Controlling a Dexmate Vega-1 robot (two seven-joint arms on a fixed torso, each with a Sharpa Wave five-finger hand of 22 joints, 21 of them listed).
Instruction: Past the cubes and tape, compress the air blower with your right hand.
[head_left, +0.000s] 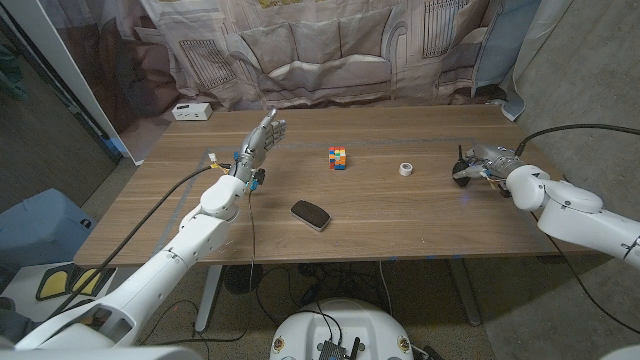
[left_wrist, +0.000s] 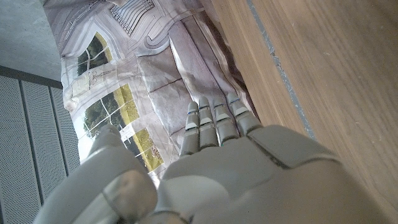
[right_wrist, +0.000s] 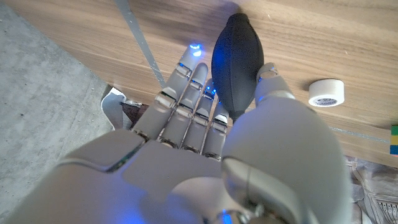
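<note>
The black air blower (head_left: 462, 171) lies at the table's right side, its rubber bulb (right_wrist: 235, 61) held between the fingers (right_wrist: 186, 81) and thumb of my right hand (head_left: 484, 161), which wraps around it from the right. To its left stand the white tape roll (head_left: 406, 168) and the multicoloured cube (head_left: 338, 158); the tape roll (right_wrist: 326, 92) also shows in the right wrist view. My left hand (head_left: 262, 135) is raised over the table's left part, fingers (left_wrist: 214, 121) straight and together, holding nothing.
A black oval object (head_left: 310, 214) lies nearer the front, left of centre. A small white box (head_left: 192, 111) sits at the back left corner. A printed cloth backdrop (head_left: 320, 50) hangs behind the table (head_left: 400, 225).
</note>
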